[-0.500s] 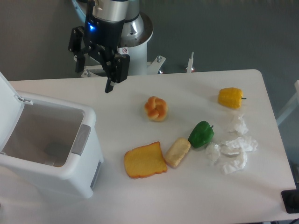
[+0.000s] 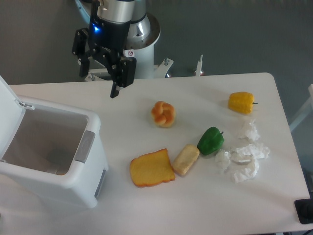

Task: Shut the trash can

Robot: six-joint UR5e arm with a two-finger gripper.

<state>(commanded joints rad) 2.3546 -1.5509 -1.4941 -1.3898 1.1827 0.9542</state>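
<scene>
The trash can (image 2: 73, 183) is a large white bin at the table's left front, with a grey latch (image 2: 84, 146) on its right rim. Its lid (image 2: 9, 105) stands raised at the far left, so the inside shows and looks empty. My gripper (image 2: 98, 83) hangs over the table's back edge, behind and to the right of the can and well apart from it. It is open, with nothing between its black fingers (image 2: 114, 90).
On the white table lie a knotted bun (image 2: 164, 114), a toast slice (image 2: 151, 169), a pale bread piece (image 2: 186, 159), a green pepper (image 2: 211, 140), a yellow pepper (image 2: 241, 102) and crumpled white paper (image 2: 243, 156). The robot base (image 2: 139, 34) stands behind the table.
</scene>
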